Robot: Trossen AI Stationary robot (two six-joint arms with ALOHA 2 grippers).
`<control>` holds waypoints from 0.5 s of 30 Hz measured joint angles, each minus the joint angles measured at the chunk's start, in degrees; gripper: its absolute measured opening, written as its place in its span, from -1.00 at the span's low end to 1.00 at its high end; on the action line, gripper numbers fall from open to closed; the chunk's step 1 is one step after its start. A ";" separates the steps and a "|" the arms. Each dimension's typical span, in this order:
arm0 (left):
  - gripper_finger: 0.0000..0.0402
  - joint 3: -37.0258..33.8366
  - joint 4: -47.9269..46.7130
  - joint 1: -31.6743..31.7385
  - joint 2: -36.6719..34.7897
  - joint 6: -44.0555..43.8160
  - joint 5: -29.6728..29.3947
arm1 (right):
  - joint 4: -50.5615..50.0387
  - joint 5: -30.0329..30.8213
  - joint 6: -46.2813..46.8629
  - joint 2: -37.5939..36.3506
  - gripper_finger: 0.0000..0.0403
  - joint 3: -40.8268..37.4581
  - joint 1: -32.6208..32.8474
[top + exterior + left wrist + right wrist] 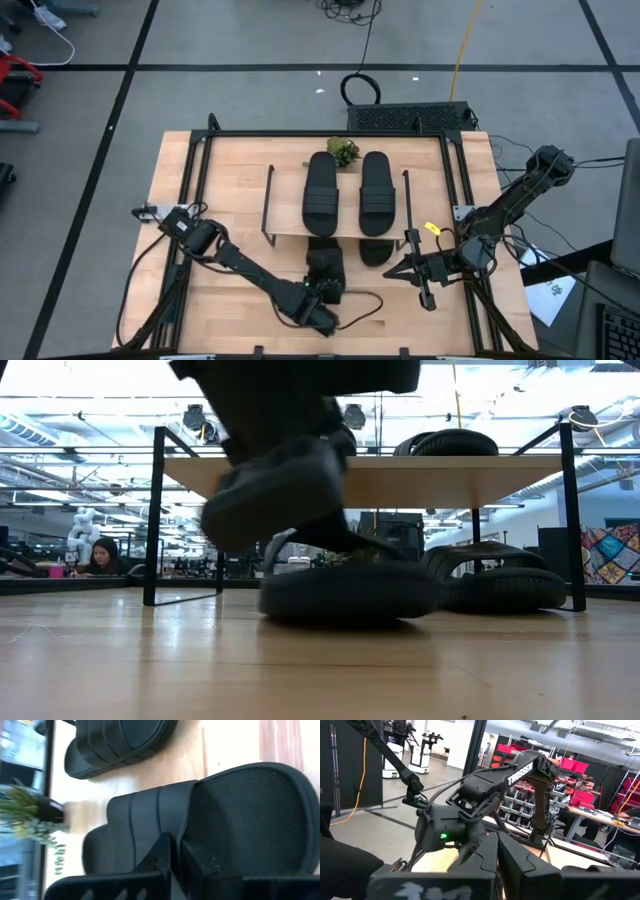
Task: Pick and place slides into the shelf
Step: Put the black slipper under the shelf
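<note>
Nearest the table's (pixel 240 300) front edge, the left gripper (pixel 322 287) sits over a slide (pixel 325 268) lying on the tabletop just before the shelf (pixel 285 205); whether its fingers grip the slide, I cannot tell. Beside it, another slide (pixel 375 251) lies half under the shelf's top board. To the right, the right gripper (pixel 403 268) hangs spread wide, holding nothing. Farther back, two slides (pixel 321 190) rest side by side atop the shelf, a small plant (pixel 343 150) behind them.
</note>
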 joint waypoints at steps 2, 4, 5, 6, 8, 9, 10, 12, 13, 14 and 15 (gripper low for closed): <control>-0.96 -0.03 -2.25 -1.38 0.06 -0.22 -2.01 | 0.00 -0.01 -0.01 0.00 -0.99 0.00 0.00; -0.98 -0.09 -4.96 -2.89 0.10 -0.91 -4.20 | 0.00 -0.02 -0.04 0.00 -0.99 0.00 -0.01; -0.98 -0.09 -6.37 -3.61 0.11 -0.88 -5.24 | 0.00 -0.02 -0.07 0.00 -0.99 0.00 -0.01; -0.97 -0.11 -7.43 -4.23 0.12 -0.13 -5.68 | 0.00 0.00 -0.10 0.00 -0.99 0.00 0.00; -0.96 -0.11 -8.69 -5.10 0.12 1.66 -5.90 | 0.01 -0.02 -0.16 0.00 -0.99 0.02 0.00; -0.95 -0.11 -9.25 -5.34 0.12 1.87 -6.50 | 0.08 -0.02 -0.17 0.00 -0.99 0.02 -0.02; -0.95 -0.11 -9.77 -5.50 0.12 1.68 -7.60 | 0.19 -0.02 -0.17 0.00 -0.99 0.02 0.00; -0.96 -0.11 -10.45 -5.72 0.12 1.71 -10.76 | 0.43 -0.02 -0.18 0.00 -0.99 0.02 -0.02; -0.98 -0.11 -10.94 -5.88 0.12 2.23 -12.25 | 0.49 -0.02 -0.17 0.00 -0.99 0.04 0.00; -0.98 -0.11 -11.53 -5.93 0.12 2.64 -13.51 | 0.50 -0.02 -0.17 0.00 -0.99 0.04 -0.01; -0.98 -0.11 -12.20 -5.97 0.12 2.70 -14.51 | 0.50 -0.04 -0.17 0.00 -0.99 0.04 -0.01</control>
